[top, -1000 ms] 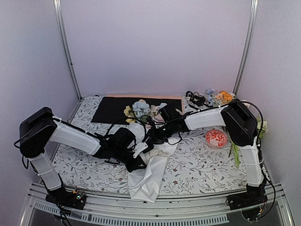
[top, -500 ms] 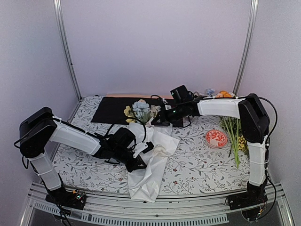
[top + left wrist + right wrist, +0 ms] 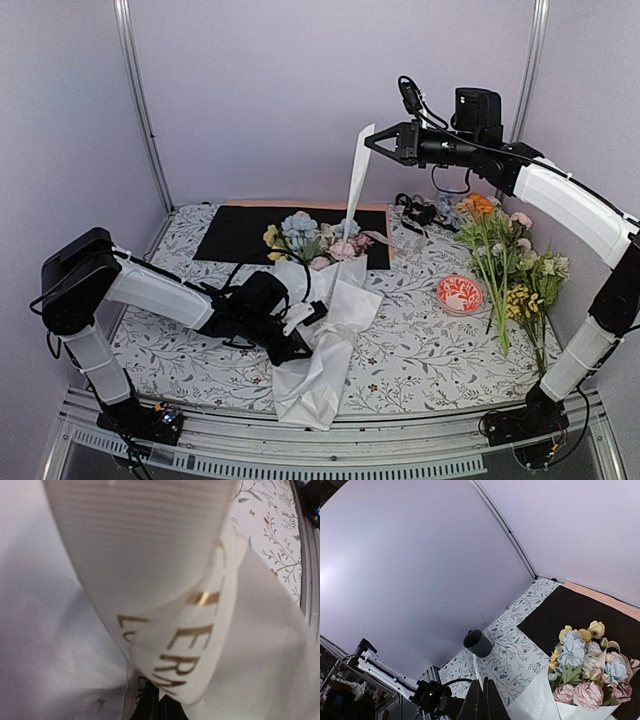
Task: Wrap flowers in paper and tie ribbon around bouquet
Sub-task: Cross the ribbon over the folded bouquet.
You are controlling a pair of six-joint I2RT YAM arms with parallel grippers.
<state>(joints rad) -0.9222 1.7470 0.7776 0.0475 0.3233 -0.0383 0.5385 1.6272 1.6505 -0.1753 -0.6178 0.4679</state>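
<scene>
My R claw (image 3: pixel 371 141) pinched ribbon (image 3: pixel 357 182) high over counter (image 3: pixel 420 350); L claw (image 3: pixel 296 345) shut, low on bouquet's white paper. Ribbon gold print partly legible: "LU", "ER".

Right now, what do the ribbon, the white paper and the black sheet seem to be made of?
Ribbon: woven fabric, probably grosgrain, cream with a soft sheen; fine cross ribs show, and gold metallic letters are printed on it.
Paper: thin white tissue-like paper, matte; it creases and crumples softly.
Black sheet: looks like matte paper, lying flat without glare; felt cannot be excluded.
</scene>
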